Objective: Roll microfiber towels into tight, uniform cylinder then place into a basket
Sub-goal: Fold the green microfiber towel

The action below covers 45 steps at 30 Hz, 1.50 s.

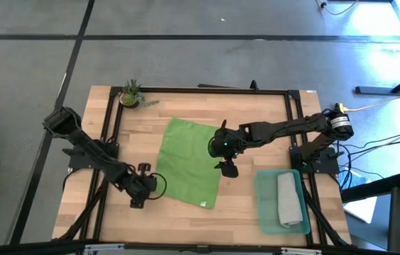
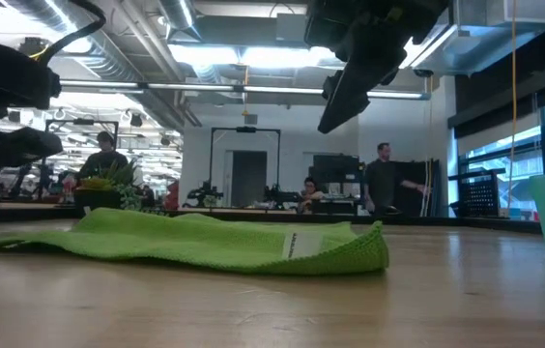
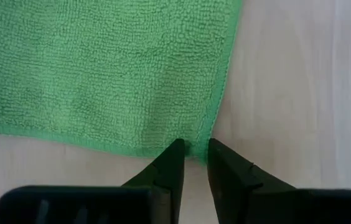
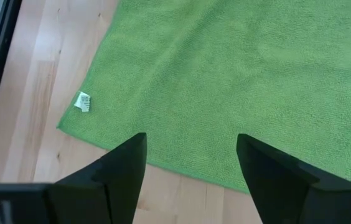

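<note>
Spread flat near the middle of the wooden tabletop (image 1: 186,227): green towel (image 1: 189,162), a tilted rectangle of looped microfibre, long axis running from far edge to near edge and leaning slightly toward the left at the near end. Small white tag (image 4: 83,101) at its near right corner. Seen in the low view as a low rumpled ridge with the tag hanging at its front hem.

At the towel's near left corner: left pincer (image 3: 193,155), fingers narrowly parted, tips straddling the hemmed corner on the tabletop; corner cloth lies between the tips, but a firm clamp cannot be confirmed. Shown only in the left wrist view: fine terry texture and stitched hem right at the tips.

Above the towel's right edge: right pincer (image 1: 228,168), released, dark fingers spread wide and holding nothing, raised off the cloth as the low view shows.

Near the right near corner of the tabletop: basket (image 1: 264,205), a shallow translucent teal plastic tray, long axis far-to-near. Inside it: grey towel (image 1: 289,200), rolled into a soft cylinder lying along the basket's length. Visible in the low view only as a teal wall at the picture's right border.

At the far left corner: small potted plant (image 1: 131,94).
</note>
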Tool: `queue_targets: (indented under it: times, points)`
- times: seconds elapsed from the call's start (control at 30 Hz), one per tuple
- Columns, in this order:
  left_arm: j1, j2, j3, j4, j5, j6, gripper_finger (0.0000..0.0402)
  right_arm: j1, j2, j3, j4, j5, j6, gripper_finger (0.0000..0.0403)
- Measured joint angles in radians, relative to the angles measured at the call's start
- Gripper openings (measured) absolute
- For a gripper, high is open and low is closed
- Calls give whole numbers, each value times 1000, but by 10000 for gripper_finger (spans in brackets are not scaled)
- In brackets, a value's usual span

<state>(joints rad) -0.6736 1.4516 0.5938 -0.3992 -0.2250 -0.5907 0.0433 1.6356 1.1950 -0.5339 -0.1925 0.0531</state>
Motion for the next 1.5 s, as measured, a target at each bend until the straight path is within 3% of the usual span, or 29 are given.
queue_targets:
  times: [0.17, 0.5, 0.87, 1.1, 1.5]
  points:
    - [20, 0, 0, 5, 39, -11, 10, 3, 0, 0, -18, 0, 18, 251]
    - [116, 5, 72, -12, 77, -63, 2, 91, 1, -65, -44, -21, -138, 251]
    - [222, 4, 122, -13, 55, -83, 1, 213, 8, -322, 458, -53, -25, 251]
    - [308, 4, 142, -11, 50, -84, 0, 313, 22, -457, 788, 89, 69, 251]
    - [458, 3, 148, 4, 58, -88, 0, 344, 147, -415, 841, 121, 10, 251]
